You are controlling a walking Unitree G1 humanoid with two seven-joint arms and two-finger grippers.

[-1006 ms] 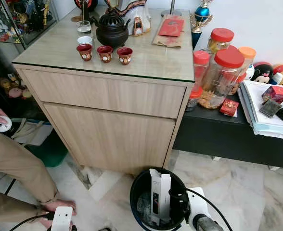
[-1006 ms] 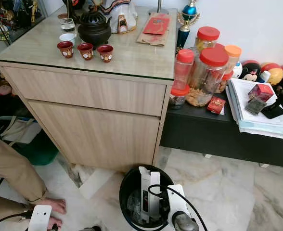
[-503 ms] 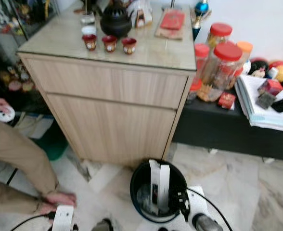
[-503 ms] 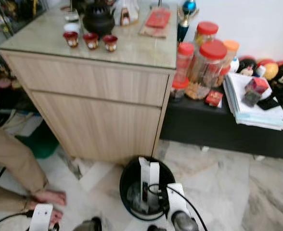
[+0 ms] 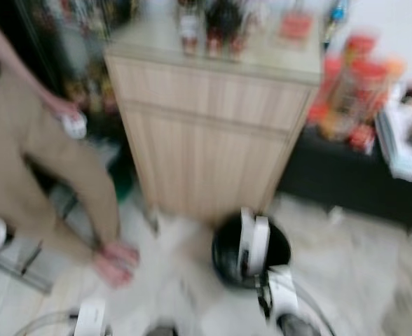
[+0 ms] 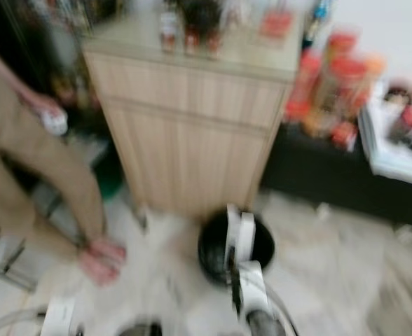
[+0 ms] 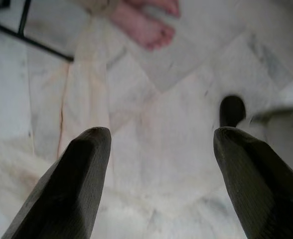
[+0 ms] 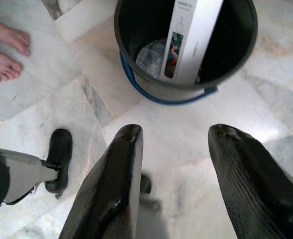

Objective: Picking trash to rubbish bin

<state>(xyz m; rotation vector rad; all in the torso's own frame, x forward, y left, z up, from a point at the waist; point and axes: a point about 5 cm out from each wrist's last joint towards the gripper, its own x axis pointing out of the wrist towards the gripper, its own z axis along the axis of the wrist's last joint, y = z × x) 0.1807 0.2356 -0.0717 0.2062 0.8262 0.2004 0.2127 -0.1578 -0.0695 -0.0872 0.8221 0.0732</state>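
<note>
Blurred head views now sit further back from the wooden cabinet (image 5: 213,126), and the person (image 5: 31,161) shows more fully. Inside the black rubbish bin (image 8: 136,64) a white box (image 8: 194,37) stands upright. Right gripper (image 8: 174,144) and left gripper (image 7: 161,144) hang spread and empty over marble floor (image 7: 151,144).

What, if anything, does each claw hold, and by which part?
Nothing. The right claw and left claw are both open over bare floor; the white box stands in the black bin.
</note>
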